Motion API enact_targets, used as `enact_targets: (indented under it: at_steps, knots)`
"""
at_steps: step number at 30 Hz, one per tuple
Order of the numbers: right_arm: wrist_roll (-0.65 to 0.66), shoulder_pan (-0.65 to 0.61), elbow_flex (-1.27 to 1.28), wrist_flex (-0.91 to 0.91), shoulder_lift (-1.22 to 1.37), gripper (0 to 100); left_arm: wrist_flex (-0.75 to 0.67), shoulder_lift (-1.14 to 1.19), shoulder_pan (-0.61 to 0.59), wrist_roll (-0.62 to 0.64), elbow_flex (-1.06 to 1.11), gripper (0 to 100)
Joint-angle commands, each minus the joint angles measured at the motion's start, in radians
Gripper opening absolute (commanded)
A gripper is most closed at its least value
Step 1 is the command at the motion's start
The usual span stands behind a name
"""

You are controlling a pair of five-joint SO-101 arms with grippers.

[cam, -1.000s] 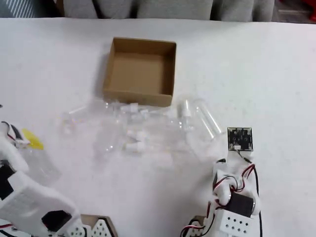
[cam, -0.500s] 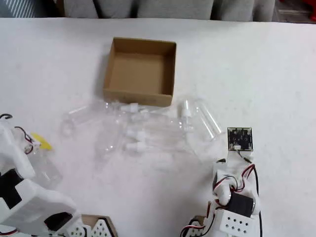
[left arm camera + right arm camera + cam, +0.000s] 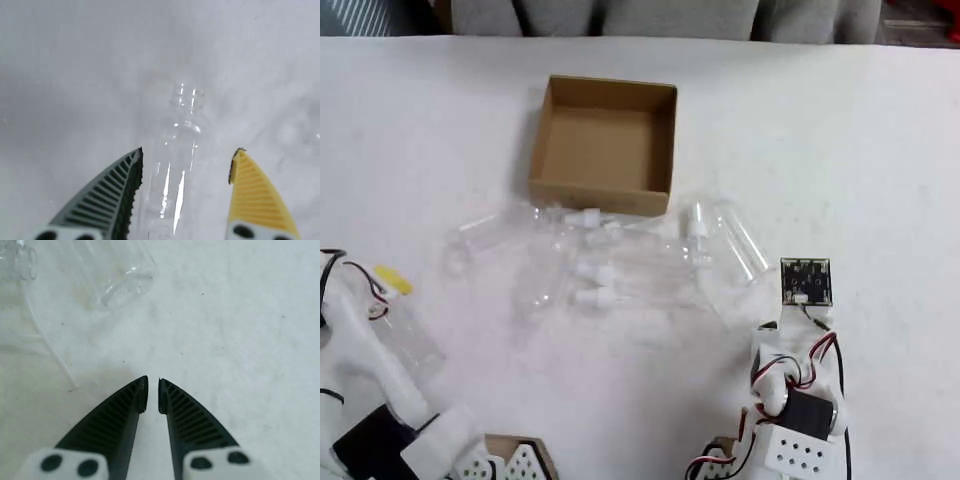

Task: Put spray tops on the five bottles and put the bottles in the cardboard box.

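A clear bottle [image 3: 176, 180] lies on the white bench [image 3: 860, 140] between the wide-spread jaws of the left gripper [image 3: 187, 151]. More bottles [image 3: 480, 235] and spray tops [image 3: 595, 272] lie scattered just beside the cardboard box [image 3: 603, 196]. The right gripper [image 3: 152, 383] hangs over the bench, jaws nearly closed.

The left hand [image 3: 188, 151] has one dark grey finger and one yellow finger, both ribbed with fine ridges, on white bases. The bottle [image 3: 176, 180] between them is clear, streaked with white glints. The right hand [image 3: 152, 382] has two black ribbed fingers on white bases. The tabletop [image 3: 840, 130] under both hands is plain white. The cardboard box [image 3: 600, 196] is brown; the spray tops [image 3: 592, 270] are white.
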Motion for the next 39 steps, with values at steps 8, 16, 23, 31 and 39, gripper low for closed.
enact_targets:
  at_steps: [8, 16, 23, 31, 39]
  knots:
    - [0.011, 0.005, 0.009, 0.010, 0.001, 1.5, -0.066, 0.114, 0.008, 0.083, -0.046, 28]
    - [0.011, 0.005, 0.009, 0.010, 0.001, 1.5, -0.072, 0.236, 0.010, 0.083, -0.101, 28]
    - [0.011, 0.005, 0.009, 0.010, 0.001, 1.5, -0.069, 0.271, 0.007, 0.089, -0.137, 28]
    - [0.011, 0.004, 0.009, 0.010, 0.001, 1.5, -0.061, 0.042, -0.005, 0.089, -0.028, 37]
    - [0.011, 0.004, 0.009, 0.010, 0.001, 1.5, -0.095, -0.004, -0.010, 0.160, 0.029, 36]
